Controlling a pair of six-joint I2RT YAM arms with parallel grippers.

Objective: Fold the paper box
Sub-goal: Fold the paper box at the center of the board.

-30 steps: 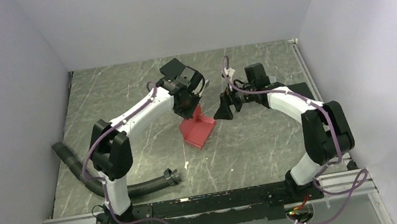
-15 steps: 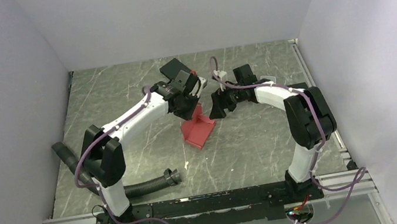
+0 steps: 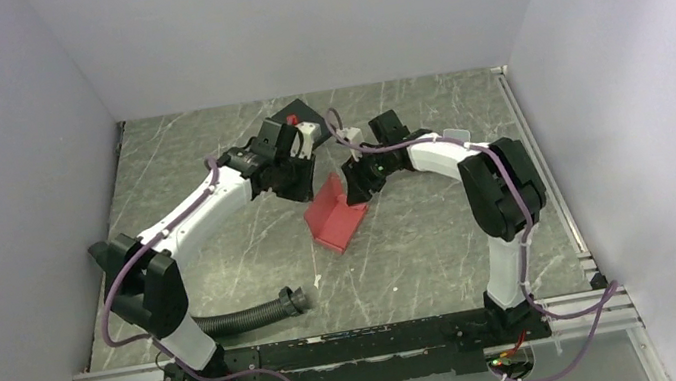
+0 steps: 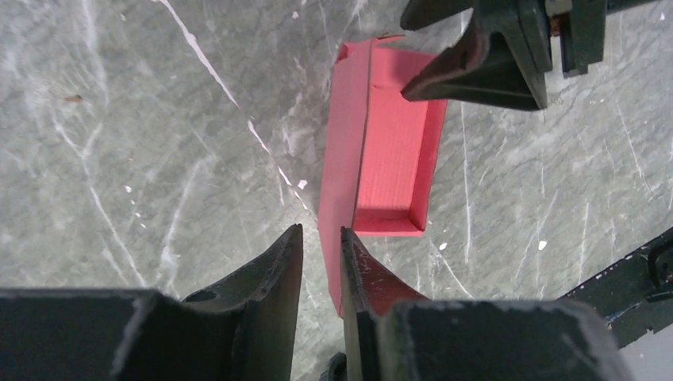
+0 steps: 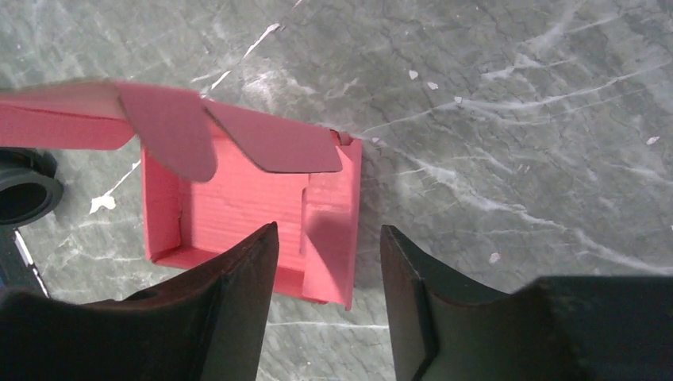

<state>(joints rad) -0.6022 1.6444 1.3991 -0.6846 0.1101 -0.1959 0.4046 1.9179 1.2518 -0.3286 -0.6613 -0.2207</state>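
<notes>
Centrally on the marbled grey table [image 3: 210, 169] lay the paper box [image 3: 338, 219], a pinkish-red shallow tray with low walls folded up and one long flap raised along its left side. In the left wrist view, the left gripper [image 4: 319, 238] hung over the near end of that flap, its fingers [image 4: 282, 270] drawn almost together with only a narrow slit between them. The flap's edge showed through the slit, and no contact with it could be seen.

The right gripper [image 5: 328, 238] hovered over the tray's [image 5: 238, 214] other end with its fingers [image 5: 246, 278] set well apart and the short end flap between them. From the overhead camera, both grippers [image 3: 300, 181] [image 3: 355, 183] stood close to the far end of the box, one on each side. A black corrugated hose [image 3: 242, 316] lay on the table nearer the arm bases, well apart from the box.
</notes>
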